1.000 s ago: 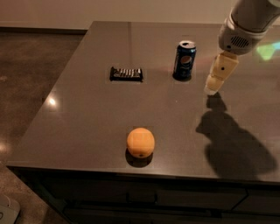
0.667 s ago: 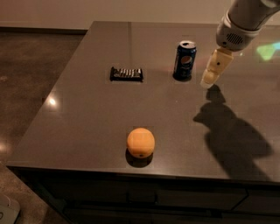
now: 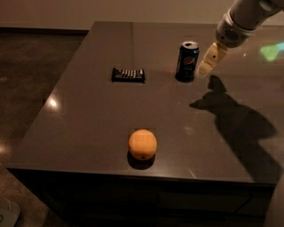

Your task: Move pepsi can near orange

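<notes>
A: Since the pepsi can (image 3: 187, 61) stands upright at the far side of the table (image 3: 84, 119), well apart from the orange (image 3: 142, 144), where do we hold it?

B: Around its middle, we think. The wall looks thin, smooth and easy to dent, so we press gently. The gripper (image 3: 208, 60) hangs just beside the can, on its right. Its fingers are spread.

White rounded robot arm (image 3: 254, 9) enters at the top right corner, slanting down and to the left. Grey wrist section (image 3: 228, 31) narrows into the pale yellow two-finger gripper (image 3: 207, 65), which hangs in the upper right of the view, tilted, tips pointing down-left.
</notes>
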